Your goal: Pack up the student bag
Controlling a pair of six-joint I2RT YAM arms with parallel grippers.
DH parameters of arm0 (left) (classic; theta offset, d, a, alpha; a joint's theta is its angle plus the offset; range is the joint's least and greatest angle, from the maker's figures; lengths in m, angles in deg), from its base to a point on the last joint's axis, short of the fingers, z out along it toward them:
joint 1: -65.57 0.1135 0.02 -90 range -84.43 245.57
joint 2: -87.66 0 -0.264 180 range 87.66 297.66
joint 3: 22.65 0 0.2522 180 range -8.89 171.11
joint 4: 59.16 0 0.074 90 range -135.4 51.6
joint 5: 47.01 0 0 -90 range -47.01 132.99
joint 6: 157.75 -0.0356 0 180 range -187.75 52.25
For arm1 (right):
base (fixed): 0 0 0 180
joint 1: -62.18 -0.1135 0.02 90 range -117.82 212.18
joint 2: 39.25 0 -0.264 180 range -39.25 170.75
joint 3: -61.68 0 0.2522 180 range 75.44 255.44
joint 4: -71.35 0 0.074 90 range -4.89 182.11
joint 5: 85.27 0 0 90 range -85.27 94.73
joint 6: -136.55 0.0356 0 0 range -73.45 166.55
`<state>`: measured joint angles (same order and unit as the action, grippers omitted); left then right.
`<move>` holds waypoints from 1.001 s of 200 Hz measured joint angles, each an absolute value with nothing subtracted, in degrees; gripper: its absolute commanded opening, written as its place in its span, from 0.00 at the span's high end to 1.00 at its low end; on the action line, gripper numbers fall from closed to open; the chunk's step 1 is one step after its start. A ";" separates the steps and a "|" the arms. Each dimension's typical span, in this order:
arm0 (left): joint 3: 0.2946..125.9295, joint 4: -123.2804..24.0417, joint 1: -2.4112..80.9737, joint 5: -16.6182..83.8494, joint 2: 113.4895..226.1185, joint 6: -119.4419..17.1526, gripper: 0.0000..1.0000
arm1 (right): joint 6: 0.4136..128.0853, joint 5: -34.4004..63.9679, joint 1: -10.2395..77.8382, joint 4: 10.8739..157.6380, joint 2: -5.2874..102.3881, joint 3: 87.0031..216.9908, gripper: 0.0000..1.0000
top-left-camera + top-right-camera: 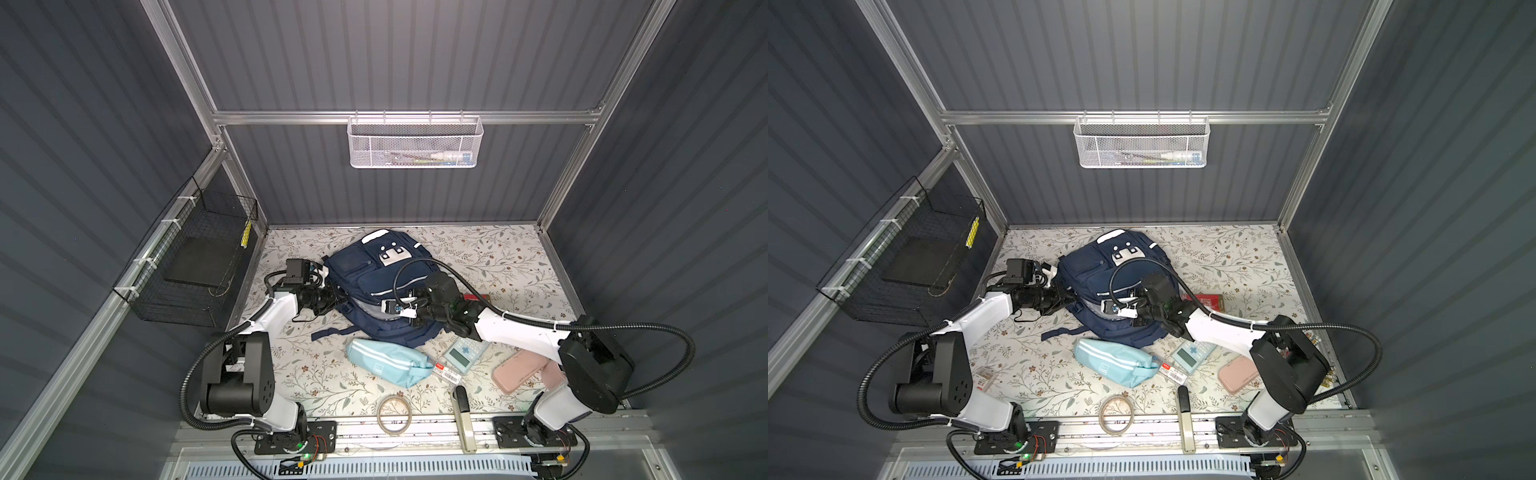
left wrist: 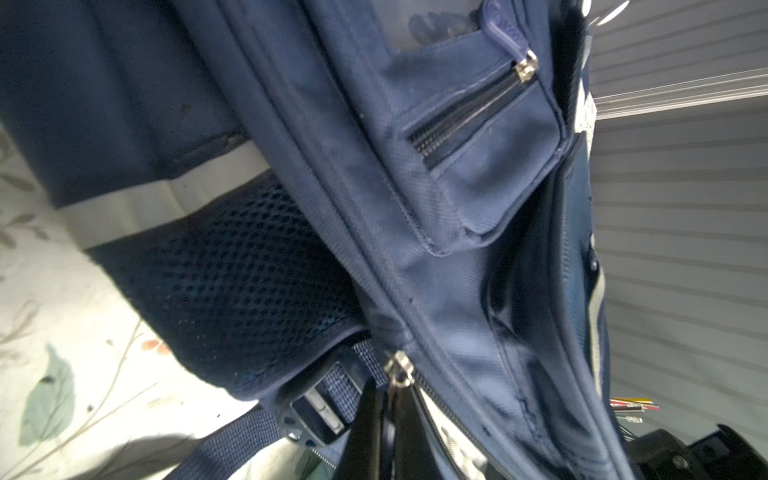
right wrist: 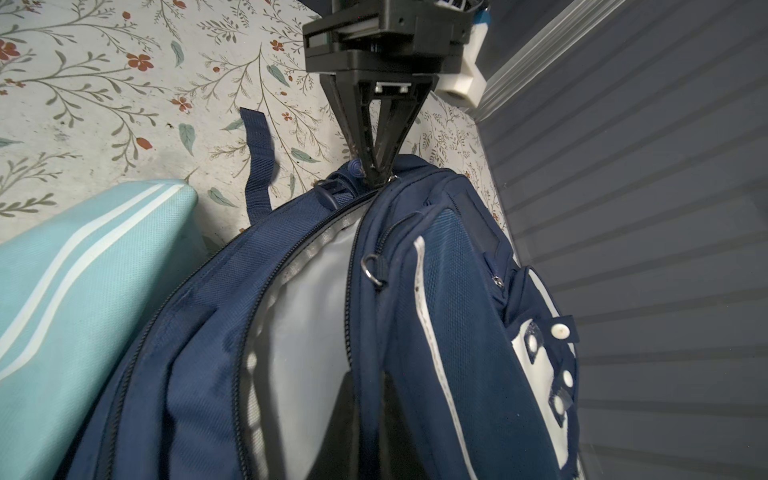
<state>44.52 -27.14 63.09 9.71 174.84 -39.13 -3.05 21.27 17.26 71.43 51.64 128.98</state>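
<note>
Table (image 1: pixel 478 257): floral top that carries everything; nothing seems to be packed yet.
Student bag (image 1: pixel 365 270): lies in the middle of the table, toward the far side, front pockets up, between the two arms.
Light blue pouch (image 1: pixel 386 365): just beside the bag's near edge and close to the open seam. I judge it could catch the flap when the flap is lifted.
Main opening (image 3: pixel 307 316): partly unzipped, and the grey lining shows. The step in hand seems to be opening it wider.
Right gripper (image 1: pixel 392 309): over the opening, jaws clenched. Its fingers are in view, and I can tell that it has the rim. It should hold the fabric taut, away from the other arm.
Left gripper (image 3: pixel 376 168): at the bag's left side, clenched on the zip slider.
Zip slider (image 2: pixel 398 369): at the end of the opened part, next to the strap buckle (image 2: pixel 320 411). It is best to pull it slowly along the line of the teeth, not upward. Otherwise the whole bag may slide, or the slider may slip out of the jaws.
</note>
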 measured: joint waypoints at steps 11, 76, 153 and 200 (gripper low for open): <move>44.19 -27.86 63.64 11.61 173.81 -38.58 0.52 | -2.38 21.72 17.47 72.09 51.66 129.77 0.80; 43.95 -25.89 58.89 26.17 157.55 -40.64 0.00 | 5.25 20.48 16.34 75.11 50.83 133.53 0.46; 48.37 -25.30 27.33 39.98 165.57 -56.66 0.01 | 35.39 13.07 16.82 85.14 20.69 118.80 0.30; 45.57 -22.68 25.54 47.83 160.48 -53.29 0.17 | 55.15 12.50 14.13 95.96 19.80 113.57 0.29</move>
